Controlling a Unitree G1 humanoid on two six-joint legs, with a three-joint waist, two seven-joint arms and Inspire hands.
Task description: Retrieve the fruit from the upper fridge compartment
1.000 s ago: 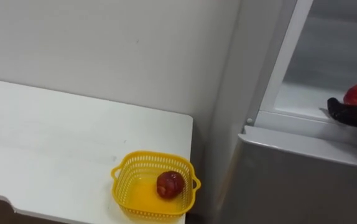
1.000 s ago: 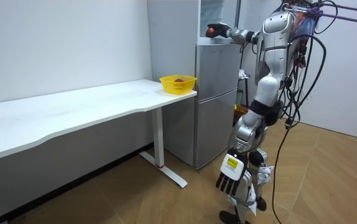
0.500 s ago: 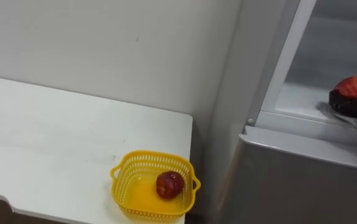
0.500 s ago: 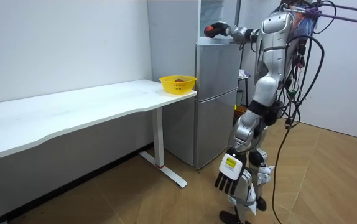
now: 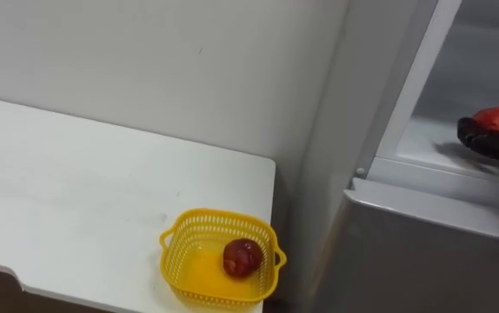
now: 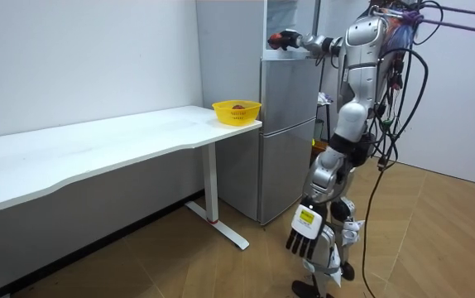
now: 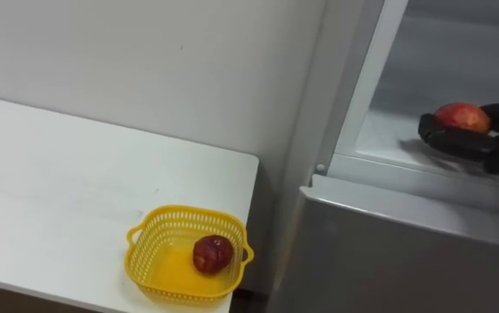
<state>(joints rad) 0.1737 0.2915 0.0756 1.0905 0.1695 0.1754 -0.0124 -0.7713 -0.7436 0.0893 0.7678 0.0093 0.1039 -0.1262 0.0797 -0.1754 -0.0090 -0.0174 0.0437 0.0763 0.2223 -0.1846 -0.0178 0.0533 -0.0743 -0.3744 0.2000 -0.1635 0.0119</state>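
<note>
As the room view shows: robot upright at the fridge (image 6: 287,132), left hand (image 6: 304,237) hanging low, fingers relaxed.
Eye views: yellow basket (image 7: 149,261) holding a dark red fruit (image 7: 213,253) on the white surface (image 7: 58,174).
Right hand (image 7: 458,142): reaching into the upper compartment, fingers curled around the apple (image 7: 461,115).
Apple: round, cradled above the shelf.

A long white table (image 6: 97,145) on white legs stands against the plain pale wall (image 6: 80,58) at the room view's left, with light wooden floor (image 6: 436,240) spreading near and right.
</note>
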